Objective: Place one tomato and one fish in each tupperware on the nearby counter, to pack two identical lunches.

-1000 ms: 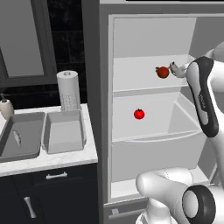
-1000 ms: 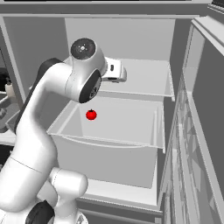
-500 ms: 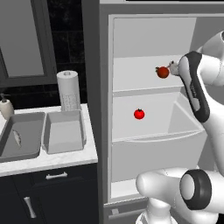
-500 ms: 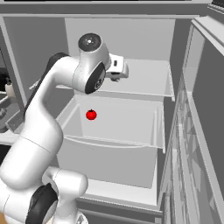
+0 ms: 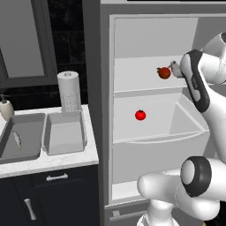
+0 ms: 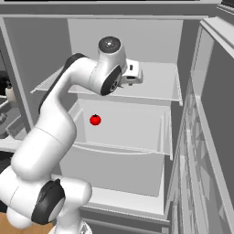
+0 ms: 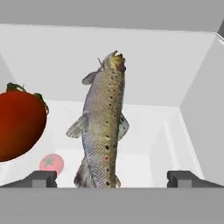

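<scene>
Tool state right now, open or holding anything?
Tool: open and empty, its tips spread wide to either side of the fish on the fridge shelf, not closed on it. A tomato sits beside the fish.

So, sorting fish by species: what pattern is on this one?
Olive-brown fish with dark spots; hand view.

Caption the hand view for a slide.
Open tool facing a spotted fish on the fridge shelf, a tomato beside it.
</scene>
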